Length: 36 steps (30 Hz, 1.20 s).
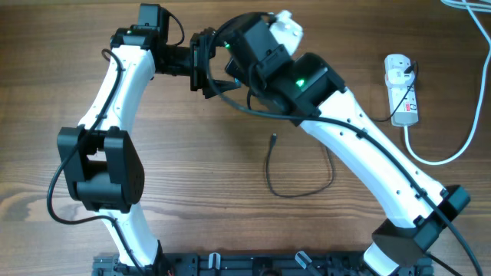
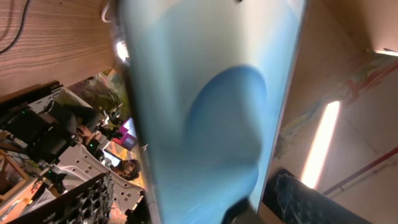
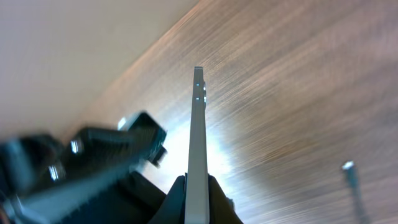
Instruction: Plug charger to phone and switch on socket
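Right hand (image 3: pixel 197 186) is clamped on the phone (image 3: pixel 198 118), whose thin edge rises between its fingers.

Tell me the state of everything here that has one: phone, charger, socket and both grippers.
phone: held off the table on edge, screen lit cyan.
charger: lying loose on the table, tip not in the phone.
socket: lying on the table; switch too small to tell.
right gripper: shut on the phone.
left gripper: at the phone; open.
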Each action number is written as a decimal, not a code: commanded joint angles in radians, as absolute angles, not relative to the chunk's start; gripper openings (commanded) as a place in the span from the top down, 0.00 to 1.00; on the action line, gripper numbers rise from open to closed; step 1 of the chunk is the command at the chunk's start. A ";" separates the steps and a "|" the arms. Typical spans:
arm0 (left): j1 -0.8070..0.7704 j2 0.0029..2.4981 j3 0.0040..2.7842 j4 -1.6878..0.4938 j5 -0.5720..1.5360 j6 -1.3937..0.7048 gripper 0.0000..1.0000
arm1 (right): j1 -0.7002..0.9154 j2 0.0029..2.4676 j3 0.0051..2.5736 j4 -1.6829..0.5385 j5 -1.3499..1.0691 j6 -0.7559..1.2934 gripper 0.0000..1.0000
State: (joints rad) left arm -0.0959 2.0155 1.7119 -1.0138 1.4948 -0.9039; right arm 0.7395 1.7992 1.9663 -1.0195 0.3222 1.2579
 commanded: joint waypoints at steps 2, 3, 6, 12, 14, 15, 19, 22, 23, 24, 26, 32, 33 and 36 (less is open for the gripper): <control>-0.096 1.979 1.716 -1.014 1.525 -0.899 0.24 | 0.741 1.782 1.988 -1.010 0.321 1.617 0.96; -0.096 1.979 1.716 -1.014 1.525 -0.899 0.26 | 0.741 1.782 1.988 -1.010 0.321 1.660 0.96; -0.096 1.979 1.716 -1.014 1.525 -0.899 0.41 | 0.741 1.782 1.988 -1.011 0.320 1.735 0.96; -0.096 1.979 1.716 -1.014 1.525 -0.899 0.66 | 0.741 1.782 1.988 -1.016 0.321 1.803 0.96; -0.096 1.979 1.716 -1.014 1.525 -0.899 0.68 | 0.741 1.782 1.988 -1.028 0.321 1.850 0.96; -0.096 1.979 1.716 -1.014 1.525 -0.899 0.70 | 0.741 1.782 1.988 -1.034 0.321 1.882 0.96; -0.096 1.979 1.716 -1.014 1.525 -0.899 0.75 | 0.740 1.782 1.988 -1.032 0.323 1.916 0.96; -0.096 1.979 1.716 -1.014 1.525 -0.899 0.81 | 0.740 1.782 1.988 -1.034 0.333 1.915 0.96; -0.096 1.979 1.716 -1.014 1.525 -0.899 0.82 | 0.740 1.782 1.988 -1.033 0.338 1.915 0.96; -0.096 1.979 1.716 -1.014 1.525 -0.899 0.83 | 0.740 1.782 1.988 -1.032 0.340 1.918 0.96; -0.096 1.979 1.716 -1.014 1.525 -0.899 0.86 | 0.740 1.782 1.988 -1.032 0.340 1.923 0.95; -0.096 1.979 1.716 -1.014 1.525 -0.899 0.96 | 0.740 1.782 1.988 -1.036 0.339 1.902 0.60; -0.096 1.979 1.716 -1.014 1.525 -0.899 0.96 | 0.740 1.782 1.988 -1.035 0.340 1.880 0.53; -0.096 1.979 1.716 -1.014 1.525 -0.899 0.96 | 0.740 1.782 1.988 -1.033 0.340 1.789 0.28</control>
State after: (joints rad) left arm -0.0910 2.0151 1.7119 -1.0145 1.5146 -0.9295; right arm 0.7425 1.7969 1.9663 -1.0348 0.3122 1.8950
